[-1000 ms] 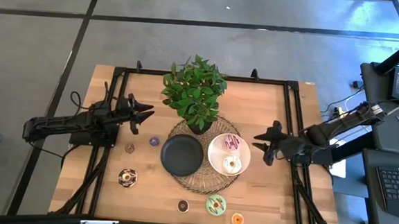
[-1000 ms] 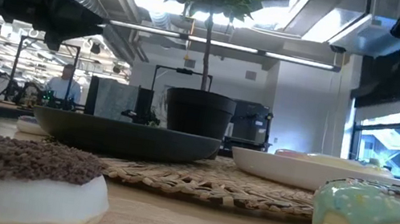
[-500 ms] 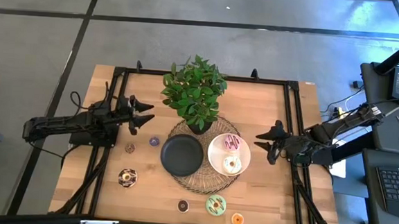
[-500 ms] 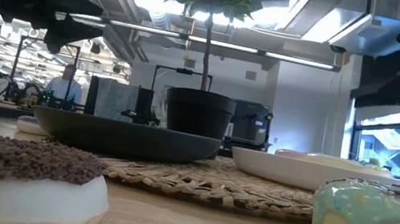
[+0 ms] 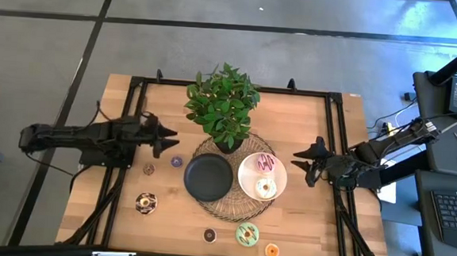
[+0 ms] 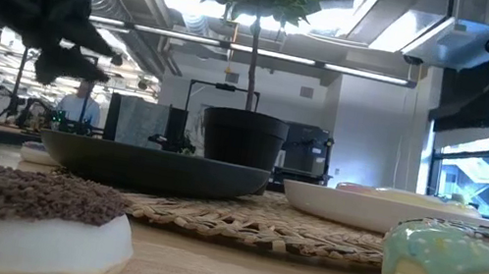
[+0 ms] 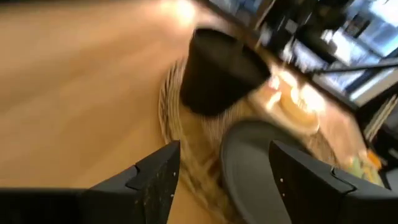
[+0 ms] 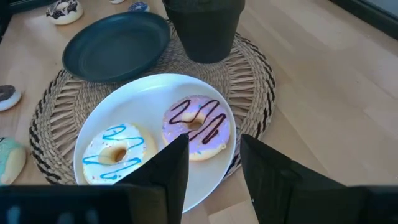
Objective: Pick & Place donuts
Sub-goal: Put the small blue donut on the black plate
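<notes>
Donuts (image 8: 194,127) lie inside the white plate's (image 8: 140,91) rim, both jaws open

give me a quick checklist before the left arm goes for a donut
1. Left gripper open and empty: ok, fingers spread in the left wrist view, nothing between them.
2. A donut close to it: ok, the small purple donut lies on the table just beside the gripper.
3. Room on the white plate: cannot tell, the pink donut and the white donut with blue drizzle already fill most of it.
4. Black plate free: ok, nothing lies on it.
5. Right gripper out of the way: ok, it hangs open at the white plate's far side.
6. Plant in the path: cannot tell, its leaves overhang the mat's edge.
</notes>
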